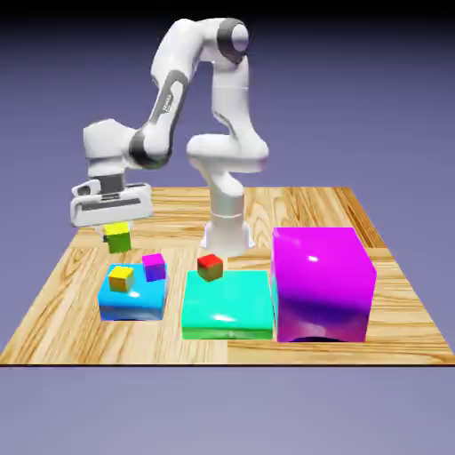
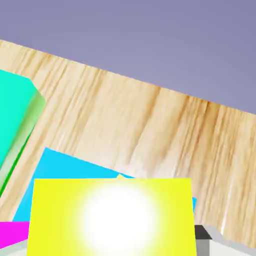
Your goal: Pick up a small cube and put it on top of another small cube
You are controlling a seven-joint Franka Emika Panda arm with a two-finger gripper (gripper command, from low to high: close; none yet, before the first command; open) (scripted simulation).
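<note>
Still clear: lime-yellow cube [image 1: 117,237] in the grip

The gripper [image 1: 115,227] is clamped on it, the cube between its fingertips.

Magenta cube [image 2: 12,233] cut off, hand view

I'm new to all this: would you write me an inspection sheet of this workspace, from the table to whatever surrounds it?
Surface: wooden table, grain visible, no spill seen
Job's things: lime cube held off the table; yellow cube, purple cube and red cube are possible bases, which one is not settled
Clutter: blue block, green block, big magenta block
Gripper: tool shut on the lime cube
Cables: nothing seen
Surroundings: plain blue-violet backdrop, nothing else seen
</note>
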